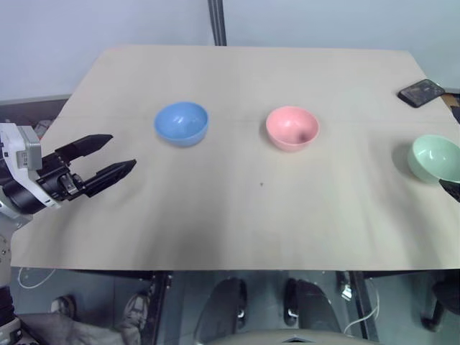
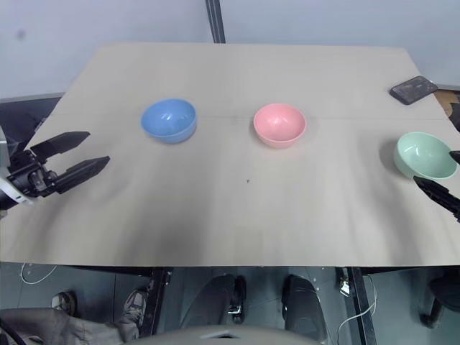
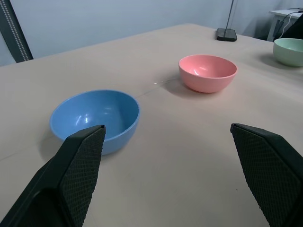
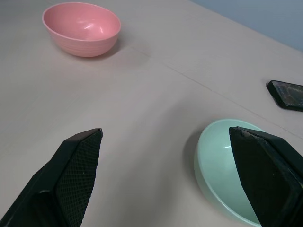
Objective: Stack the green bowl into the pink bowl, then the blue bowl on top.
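Three smooth round plastic bowls stand apart on the matte beige table (image 1: 237, 215): blue bowl (image 1: 181, 123) left, pink bowl (image 1: 292, 128) centre, green bowl (image 2: 425, 155) right (all upright, empty). Left gripper (image 1: 109, 158) and right gripper (image 4: 165, 177) gape, holding nothing.

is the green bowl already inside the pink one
No, the green bowl sits alone on the table, well apart from the empty pink bowl.

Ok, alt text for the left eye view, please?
Three empty bowls sit apart on a tan table: blue bowl left, pink bowl middle, green bowl far right. The open left tool hovers near the blue one.
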Robot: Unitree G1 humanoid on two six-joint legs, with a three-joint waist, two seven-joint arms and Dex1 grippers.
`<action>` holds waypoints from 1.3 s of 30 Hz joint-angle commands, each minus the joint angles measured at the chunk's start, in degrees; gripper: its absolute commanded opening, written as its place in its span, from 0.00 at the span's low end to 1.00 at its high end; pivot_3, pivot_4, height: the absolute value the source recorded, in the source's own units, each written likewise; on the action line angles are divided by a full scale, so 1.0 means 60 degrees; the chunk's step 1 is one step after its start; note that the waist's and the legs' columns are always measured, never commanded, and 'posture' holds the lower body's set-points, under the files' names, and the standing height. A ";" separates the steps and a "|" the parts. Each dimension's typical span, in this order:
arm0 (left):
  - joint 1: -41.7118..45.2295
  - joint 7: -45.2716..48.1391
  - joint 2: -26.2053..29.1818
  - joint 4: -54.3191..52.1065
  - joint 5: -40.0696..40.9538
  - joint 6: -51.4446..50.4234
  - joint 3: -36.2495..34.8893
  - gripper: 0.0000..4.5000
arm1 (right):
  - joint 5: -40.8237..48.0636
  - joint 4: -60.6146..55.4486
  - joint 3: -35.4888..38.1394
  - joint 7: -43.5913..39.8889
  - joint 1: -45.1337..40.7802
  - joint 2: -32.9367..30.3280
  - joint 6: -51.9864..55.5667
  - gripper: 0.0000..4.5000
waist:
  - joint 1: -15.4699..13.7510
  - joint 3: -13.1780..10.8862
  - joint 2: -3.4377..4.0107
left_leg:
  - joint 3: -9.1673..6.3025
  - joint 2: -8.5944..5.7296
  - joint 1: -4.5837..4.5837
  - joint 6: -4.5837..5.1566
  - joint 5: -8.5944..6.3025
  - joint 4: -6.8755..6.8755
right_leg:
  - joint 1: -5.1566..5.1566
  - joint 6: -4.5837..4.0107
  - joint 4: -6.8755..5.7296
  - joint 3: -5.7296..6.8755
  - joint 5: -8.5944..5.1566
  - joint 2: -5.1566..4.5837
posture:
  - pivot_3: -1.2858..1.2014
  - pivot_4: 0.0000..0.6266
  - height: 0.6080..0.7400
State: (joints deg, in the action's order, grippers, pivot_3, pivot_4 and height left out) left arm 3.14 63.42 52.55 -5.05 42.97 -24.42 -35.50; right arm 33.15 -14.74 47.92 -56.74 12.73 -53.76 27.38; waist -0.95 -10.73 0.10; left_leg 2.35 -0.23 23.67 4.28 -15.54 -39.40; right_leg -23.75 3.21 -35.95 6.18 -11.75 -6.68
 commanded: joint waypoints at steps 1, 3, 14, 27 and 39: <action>0.0160 -0.0108 -0.0059 -0.0173 0.0086 0.0164 -0.0177 0.99 | -0.0170 -0.0108 -0.0152 0.0250 -0.0169 -0.0024 -0.0142 1.00 | 0.0001 0.0000 0.0000 | 0.0000 0.0000 0.0000 0.0000 0.0000 0.0000 | 0.0000 0.0000 0.0000 0.0000 0.0000 0.0000 | 0.52 0.24 1.00; 0.0352 -0.0170 -0.0165 -0.0229 0.0152 0.0127 -0.0023 0.99 | -0.0581 -0.0070 -0.0779 0.0565 -0.0373 0.0094 -0.0399 1.00 | 0.0007 0.0005 -0.0008 | 0.0005 0.0001 -0.0010 0.0000 0.0000 0.0000 | 0.0007 0.0001 -0.0001 -0.0004 0.0001 0.0001 | 0.52 0.24 1.00; 0.0442 -0.0435 -0.0367 -0.0640 0.0195 -0.0033 0.0075 0.99 | -0.0892 0.0036 -0.2603 0.1023 -0.1546 0.0719 -0.0907 1.00 | 0.0005 0.0006 -0.0012 | 0.0021 0.0001 -0.0011 -0.0001 0.0002 -0.0001 | 0.0004 0.0003 -0.0004 -0.0018 0.0006 0.0006 | 0.52 0.24 1.00; 0.0346 0.0064 -0.0743 -0.1598 0.0597 -0.0159 0.1023 0.99 | -0.3997 0.2993 -0.8970 0.1051 -0.7442 0.3082 -0.2589 1.00 | 0.0290 -0.0003 -0.0027 | 0.0104 0.0079 -0.0092 -0.0045 0.0028 0.0002 | 0.0017 -0.0021 -0.0012 -0.0111 0.0036 0.0099 | 0.52 0.24 1.00; -0.0472 -0.0372 -0.1005 -0.2431 0.0909 -0.0224 0.0367 1.00 | -0.6656 0.9384 -1.1084 0.1042 -1.1188 0.4960 -0.6942 0.55 | 0.0278 -0.0001 -0.0036 | 0.0082 0.0084 0.0017 -0.0070 0.0044 0.0018 | -0.0074 -0.0064 0.0012 -0.0087 0.0061 0.0110 | 0.52 0.24 1.00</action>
State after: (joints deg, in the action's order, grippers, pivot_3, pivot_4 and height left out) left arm 0.54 61.80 46.56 -16.82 46.86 -25.97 -31.08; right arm -5.90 40.54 -19.15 -50.19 -52.30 -23.93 -10.86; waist 0.71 -10.74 -0.11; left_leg 2.84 0.28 23.78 3.86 -15.27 -39.29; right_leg -24.21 2.82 -35.88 5.66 -11.39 -6.02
